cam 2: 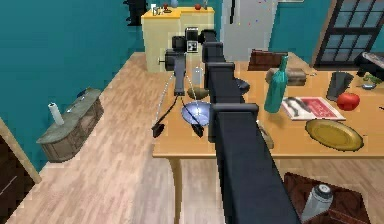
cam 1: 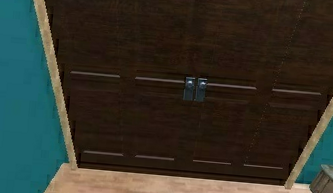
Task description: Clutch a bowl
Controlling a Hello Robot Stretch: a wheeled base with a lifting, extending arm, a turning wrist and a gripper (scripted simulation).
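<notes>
A blue bowl (cam 2: 196, 113) sits near the left end of a wooden table (cam 2: 262, 150) in the arm side view. The dark arm bar rises from the bottom edge across the table. At its far end the gripper (cam 2: 178, 127) hangs by the table's left edge, its thin fingers (cam 2: 159, 128) reaching down next to the bowl. I cannot tell whether it holds anything, or whether it touches the bowl. A smaller dish (cam 2: 200, 94) lies just beyond the blue bowl.
On the table stand a teal bottle (cam 2: 277, 86), a red apple (cam 2: 347, 100), a golden plate (cam 2: 335, 133), a magazine (cam 2: 312, 107) and a dark cup (cam 2: 340, 84). A low grey bench (cam 2: 72, 126) lines the teal wall. Ahead is a dark double door (cam 1: 190, 87).
</notes>
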